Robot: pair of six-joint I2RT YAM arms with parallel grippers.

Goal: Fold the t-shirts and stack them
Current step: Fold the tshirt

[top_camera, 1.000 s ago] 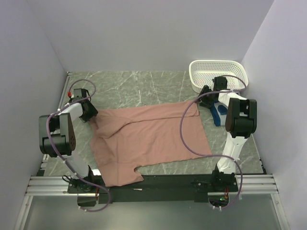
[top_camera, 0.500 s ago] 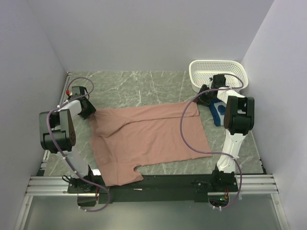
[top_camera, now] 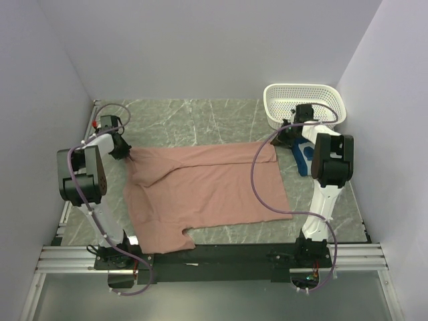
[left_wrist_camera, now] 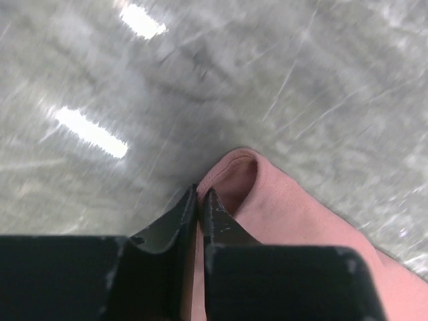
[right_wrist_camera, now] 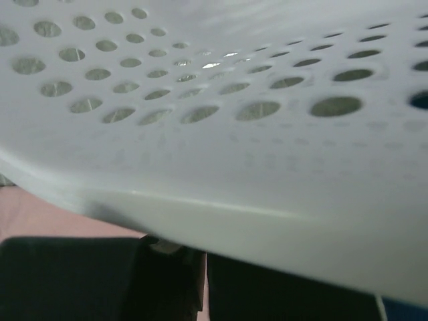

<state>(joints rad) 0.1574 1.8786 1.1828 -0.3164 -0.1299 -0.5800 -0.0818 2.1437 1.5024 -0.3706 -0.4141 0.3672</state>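
Observation:
The dusty-pink t-shirt (top_camera: 207, 187) lies spread across the table, plain side up, with no print showing. My left gripper (top_camera: 124, 152) is at the shirt's far left corner. In the left wrist view its jaws (left_wrist_camera: 200, 195) are shut on the folded pink edge (left_wrist_camera: 281, 200). My right gripper (top_camera: 281, 138) is at the shirt's far right corner, pressed close to the basket. Its black fingers (right_wrist_camera: 167, 281) stand together with a thin strip of pink between them. The blue t-shirt (top_camera: 305, 156) lies folded under the right arm.
The white perforated basket (top_camera: 269, 95) stands at the far right corner, and its wall (right_wrist_camera: 234, 134) fills the right wrist view. Side walls close in on both sides. The arms' bases and rail run along the near edge.
Both grippers have closed on the shirt's far corners. The left gripper moved slightly toward the far side, and the shirt's left edge now lies straighter.

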